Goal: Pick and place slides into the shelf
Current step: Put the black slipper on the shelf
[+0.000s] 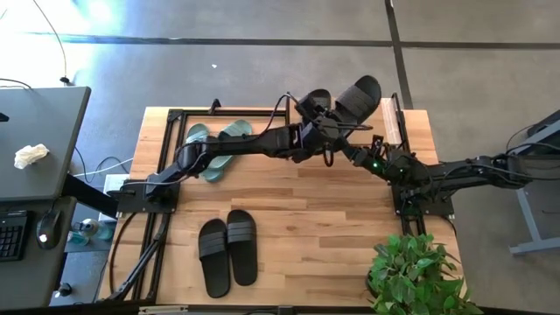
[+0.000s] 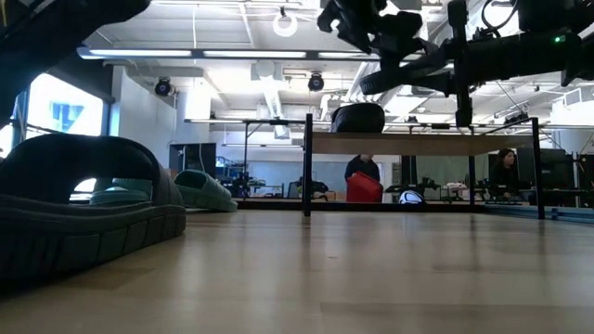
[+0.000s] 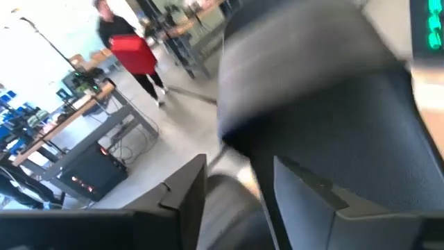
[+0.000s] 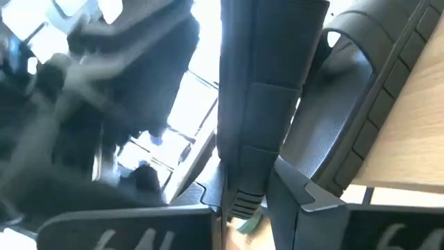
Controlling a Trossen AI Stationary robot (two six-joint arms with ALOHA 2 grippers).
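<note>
one black slide [image 1: 357,94] over the shelf [image 1: 391,122] in clamped right jaws, left jaws apart; four still on tabletop [image 1: 297,227].

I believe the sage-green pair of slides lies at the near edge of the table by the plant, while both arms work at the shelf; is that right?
Not quite. In the high view the black pair of slides lies at the near edge by the plant. The sage-green pair of slides lies at the far left, under the left arm. Both arms do work at the shelf.

Probably lab, workbenches [image 2: 445,144], ceiling ducts [image 2: 269,88]
</note>
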